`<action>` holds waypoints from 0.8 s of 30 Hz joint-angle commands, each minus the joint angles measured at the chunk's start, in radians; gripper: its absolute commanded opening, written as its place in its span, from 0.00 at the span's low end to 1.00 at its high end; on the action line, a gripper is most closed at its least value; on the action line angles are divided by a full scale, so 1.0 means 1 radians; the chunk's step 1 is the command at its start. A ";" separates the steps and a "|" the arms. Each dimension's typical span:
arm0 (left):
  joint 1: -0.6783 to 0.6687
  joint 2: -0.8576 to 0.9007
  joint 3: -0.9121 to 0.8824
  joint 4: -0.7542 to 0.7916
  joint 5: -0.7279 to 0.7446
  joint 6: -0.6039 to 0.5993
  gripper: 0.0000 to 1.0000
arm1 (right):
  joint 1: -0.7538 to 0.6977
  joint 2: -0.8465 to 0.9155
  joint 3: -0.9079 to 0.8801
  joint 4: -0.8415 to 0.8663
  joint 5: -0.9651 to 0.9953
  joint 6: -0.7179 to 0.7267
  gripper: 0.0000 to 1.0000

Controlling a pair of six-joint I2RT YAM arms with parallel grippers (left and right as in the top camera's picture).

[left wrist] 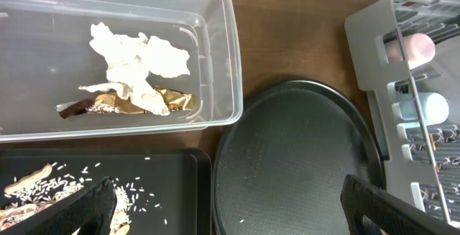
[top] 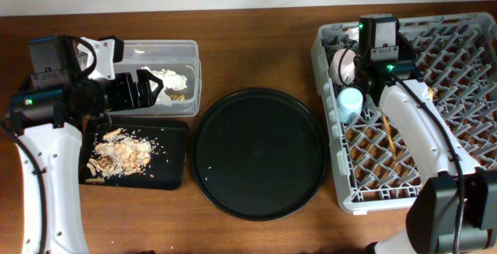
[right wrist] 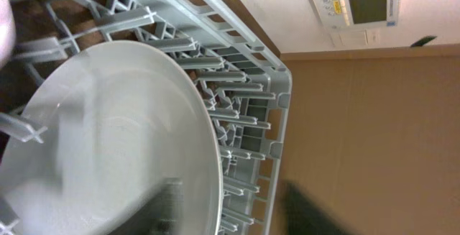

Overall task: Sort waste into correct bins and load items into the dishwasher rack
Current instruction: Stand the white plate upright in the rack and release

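My left gripper (top: 137,91) (left wrist: 230,210) is open and empty, above the clear tub, near its front edge. The clear tub (top: 186,52) (left wrist: 223,62) holds the crumpled white napkin (top: 172,78) (left wrist: 136,62) and the brown-gold wrapper (left wrist: 172,102). Food scraps (top: 116,153) (left wrist: 29,185) lie in the black tray. My right gripper (top: 371,52) (right wrist: 241,210) is at the back left of the grey rack (top: 466,29) (right wrist: 244,48), open, its blurred fingers either side of the pale plate's (right wrist: 108,134) rim. The pink cup (top: 342,66) (left wrist: 410,48), blue cup (top: 349,102) (left wrist: 424,107) and chopsticks (top: 386,133) are in the rack. The yellow bowl is out of view.
A large round black tray (top: 258,153) (left wrist: 295,156) lies between the bins and the rack, with a few grains on it. The rack's corner (left wrist: 374,26) shows at the right of the left wrist view. A wall with a control panel (right wrist: 356,8) is behind the rack.
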 commanded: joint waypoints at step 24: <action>0.005 -0.011 0.015 0.002 0.000 0.009 0.99 | 0.044 -0.267 0.006 -0.146 -1.135 0.668 0.99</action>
